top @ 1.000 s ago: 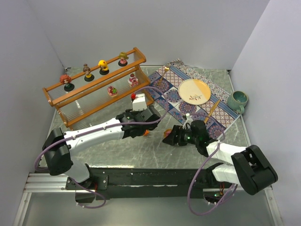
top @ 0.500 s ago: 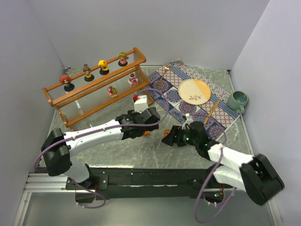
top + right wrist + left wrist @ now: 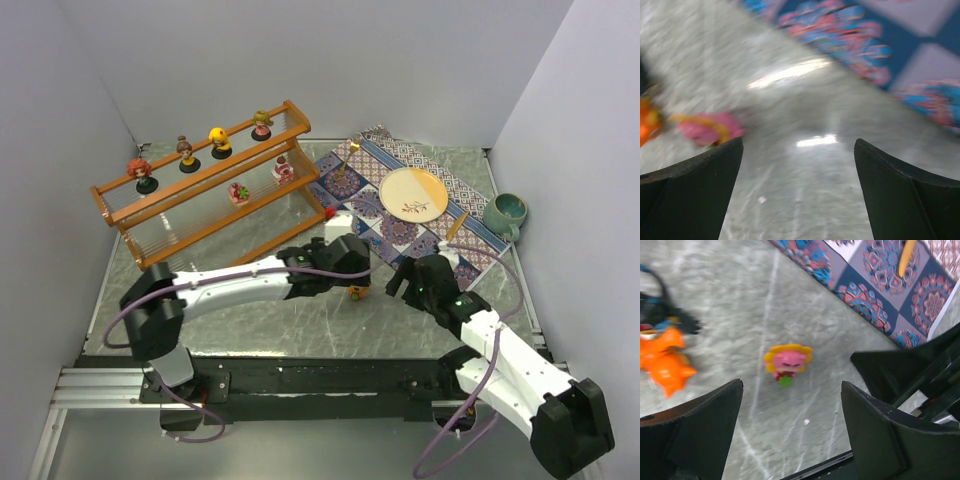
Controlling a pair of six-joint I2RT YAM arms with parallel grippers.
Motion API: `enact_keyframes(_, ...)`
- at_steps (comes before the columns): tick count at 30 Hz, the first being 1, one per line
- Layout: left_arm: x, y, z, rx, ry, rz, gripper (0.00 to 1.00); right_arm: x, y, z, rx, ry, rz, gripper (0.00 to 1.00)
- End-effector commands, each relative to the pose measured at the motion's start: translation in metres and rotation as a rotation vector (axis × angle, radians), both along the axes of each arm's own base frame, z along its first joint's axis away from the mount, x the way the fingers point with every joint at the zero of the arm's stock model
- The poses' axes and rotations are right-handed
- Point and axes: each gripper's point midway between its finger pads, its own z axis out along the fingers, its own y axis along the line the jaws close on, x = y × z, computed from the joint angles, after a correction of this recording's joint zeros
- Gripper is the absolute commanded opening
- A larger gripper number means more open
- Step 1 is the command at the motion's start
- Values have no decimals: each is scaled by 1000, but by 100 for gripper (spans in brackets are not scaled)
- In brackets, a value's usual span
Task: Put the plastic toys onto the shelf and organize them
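Observation:
A pink toy with yellow petals (image 3: 786, 362) stands on the grey table, just ahead of my left gripper (image 3: 790, 440), which is open and empty. To its left lie an orange toy (image 3: 665, 362) and a black spiky toy (image 3: 660, 315). From above, the left gripper (image 3: 349, 279) hovers over the flower toy (image 3: 354, 292). My right gripper (image 3: 398, 286) is open and empty, a short way right of the toy. Its own view shows that toy (image 3: 707, 129) blurred beside the left finger (image 3: 690, 195). The shelf (image 3: 200, 190) holds several toys on its top and middle tiers.
A patterned blue mat (image 3: 372, 205) lies at the right back with a round plate (image 3: 414, 194) and a wooden stick (image 3: 452, 232) on it. A teal mug (image 3: 505, 213) stands by the right wall. A small red piece (image 3: 329, 213) sits on my left arm's wrist.
My right gripper has opened wider and drawn back to the right, leaving the flower toy on the table. My left arm has swung right until its gripper is over that toy.

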Motion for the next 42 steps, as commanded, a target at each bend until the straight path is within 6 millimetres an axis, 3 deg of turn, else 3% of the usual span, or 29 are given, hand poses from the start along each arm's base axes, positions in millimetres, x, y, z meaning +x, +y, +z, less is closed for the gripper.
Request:
enact_keyframes(1, -2, -33, -5, -4, 18, -62, 84, 5, -38, 6, -56, 26, -172, 100)
enact_keyframes(7, 10, -39, -22, 97, 26, -20, 84, 9, -38, 5, 6, 10, -165, 100)
enact_keyframes(21, 7, -29, -62, 208, 107, 33, 82, 11, -37, 9, 29, -32, -160, 100)
enact_keyframes(28, 13, -26, -67, 179, 53, 67, 82, 13, -34, 9, 37, -45, -139, 100)
enact_keyframes(42, 12, -46, -68, 159, -33, 30, 79, 13, -32, 8, 40, -43, -123, 100)
